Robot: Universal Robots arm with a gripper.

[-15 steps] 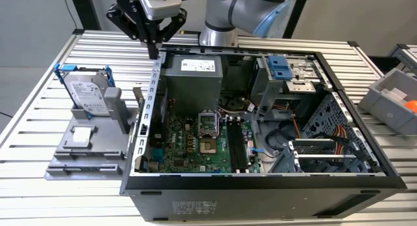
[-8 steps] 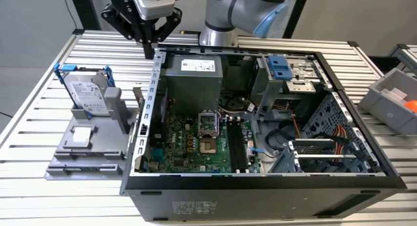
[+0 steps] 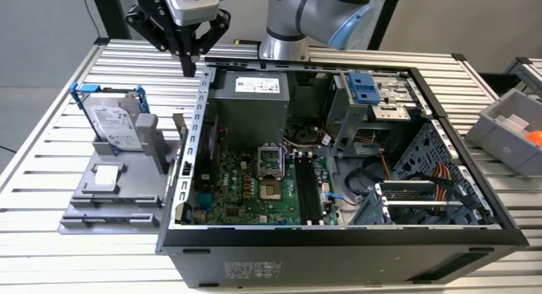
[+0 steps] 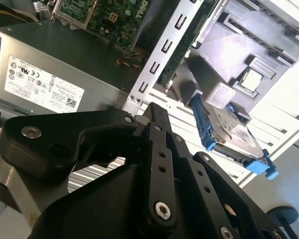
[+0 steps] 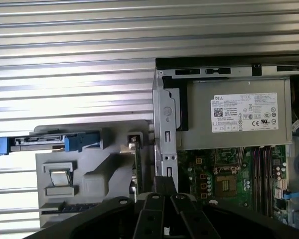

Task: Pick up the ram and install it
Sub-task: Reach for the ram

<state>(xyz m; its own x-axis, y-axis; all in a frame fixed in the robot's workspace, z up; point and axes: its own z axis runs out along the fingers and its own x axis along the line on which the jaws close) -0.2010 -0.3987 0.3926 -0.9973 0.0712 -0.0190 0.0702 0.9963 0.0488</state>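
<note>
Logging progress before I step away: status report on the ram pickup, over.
Gripper shut, nothing in it, hovering by case wall. Ram on edge in grey fixture, untouched. That wall runs close beside it.

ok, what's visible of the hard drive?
The hard drive is a silver metal box with a white label on its face and blue plastic rails along both long sides. It stands on a short end, leaning back, slotted into the grey holder at the exterior view's left of the case. Nothing grips it.
</note>
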